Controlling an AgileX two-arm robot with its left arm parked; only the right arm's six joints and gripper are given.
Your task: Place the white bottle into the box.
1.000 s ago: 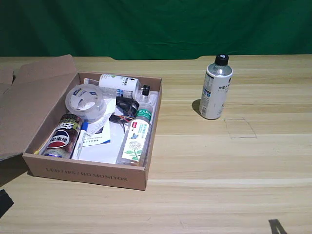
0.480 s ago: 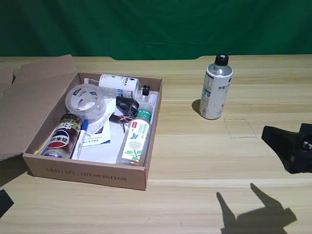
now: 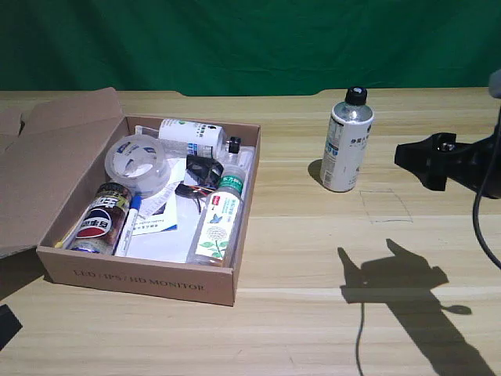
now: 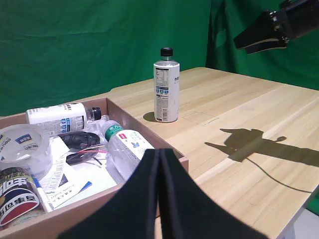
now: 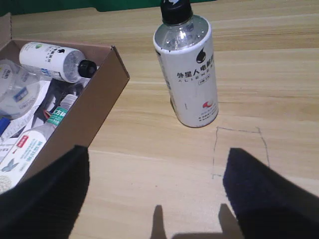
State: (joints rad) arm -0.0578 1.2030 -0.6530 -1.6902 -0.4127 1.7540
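The gripper (image 3: 423, 160) had risen from lower right toward the standing white bottle (image 3: 345, 142), fingers spread wide and empty; the box (image 3: 141, 280) waited.

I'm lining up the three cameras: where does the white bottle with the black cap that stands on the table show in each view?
Exterior view: white bottle upright, right of centre, outside the box.
Left wrist view: white bottle upright near centre, beyond the box's corner.
Right wrist view: white bottle upright at upper centre.
Shared landmark: the pencilled square on the table beside it.
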